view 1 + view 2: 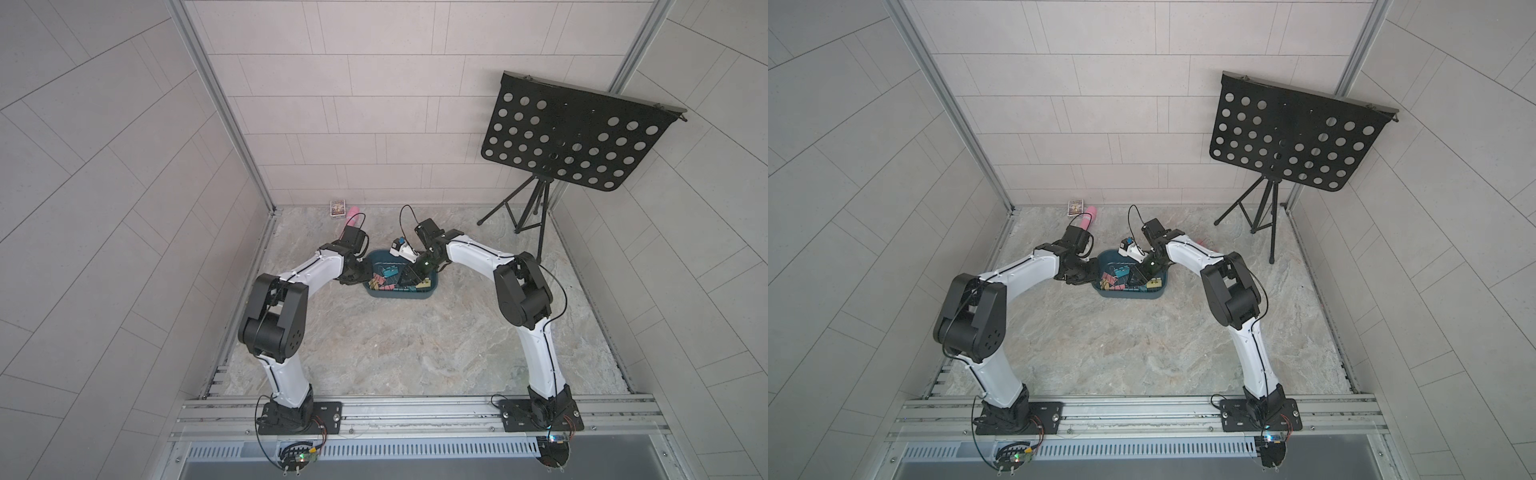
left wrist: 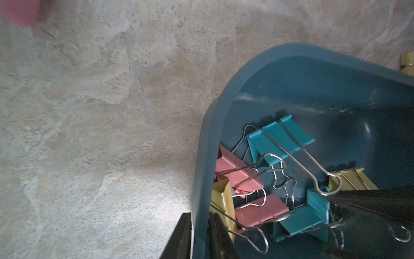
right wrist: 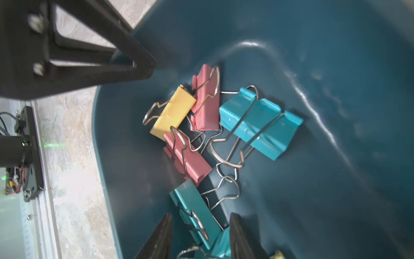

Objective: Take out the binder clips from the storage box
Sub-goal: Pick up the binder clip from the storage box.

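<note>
The dark teal storage box (image 1: 399,296) (image 1: 1129,296) sits mid-table between both arms. My left gripper (image 2: 200,216) (image 1: 360,272) is shut on the box's left wall (image 2: 224,107), one finger outside and one inside. Inside lie several binder clips in teal (image 2: 280,136), pink (image 2: 237,172) and yellow (image 3: 172,112), their wire handles tangled. My right gripper (image 3: 201,215) (image 1: 409,279) reaches down into the box and stands open. A teal clip (image 3: 197,208) lies between its fingers, close against one of them and apart from the other. A yellow clip (image 2: 407,61) lies on the table outside the box.
At the back left a small printed card box (image 1: 337,208) lies beside a pink stick (image 1: 352,216). A black perforated music stand (image 1: 573,133) rises on a tripod at the back right. Tiled walls close three sides, and a metal rail (image 1: 415,411) runs along the front.
</note>
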Motion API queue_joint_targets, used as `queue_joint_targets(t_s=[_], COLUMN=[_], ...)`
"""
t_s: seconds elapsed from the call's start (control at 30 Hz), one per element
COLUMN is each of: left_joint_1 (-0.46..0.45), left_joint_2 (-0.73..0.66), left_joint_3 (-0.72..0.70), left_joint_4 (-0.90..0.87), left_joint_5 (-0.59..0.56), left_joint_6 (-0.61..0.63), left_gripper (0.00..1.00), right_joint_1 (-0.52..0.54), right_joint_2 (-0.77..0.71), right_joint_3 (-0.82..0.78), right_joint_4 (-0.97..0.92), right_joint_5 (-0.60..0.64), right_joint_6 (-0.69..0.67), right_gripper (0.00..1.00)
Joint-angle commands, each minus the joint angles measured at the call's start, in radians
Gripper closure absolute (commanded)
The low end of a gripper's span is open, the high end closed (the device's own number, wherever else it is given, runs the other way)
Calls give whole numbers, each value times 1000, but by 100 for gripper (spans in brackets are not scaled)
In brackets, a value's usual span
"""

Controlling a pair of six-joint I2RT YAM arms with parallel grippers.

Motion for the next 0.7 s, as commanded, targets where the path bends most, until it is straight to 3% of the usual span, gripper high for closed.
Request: queue_joint_targets(t_s=[0.0, 0.13, 0.23, 0.67], left_joint_1=[7, 7, 7, 7], left_joint_2=[-35, -35, -33, -44], left_joint_3=[-16, -15, -15, -32], left_joint_4=[-3, -3, -3, 0], left_joint_5=[-11, -10, -11, -17], left_joint_6=[-5, -7, -6, -7], left_gripper=[76, 76, 76, 76], right_joint_1=[5, 5, 5, -5], right_joint_2=[16, 7, -8, -128], right_joint_3=[25, 29, 26, 16], right_joint_4=[-29, -26, -25, -22], right_joint_5=[-17, -25, -27, -24], right_joint_6=[-2, -2, -2, 17], right_gripper=[67, 84, 92, 100])
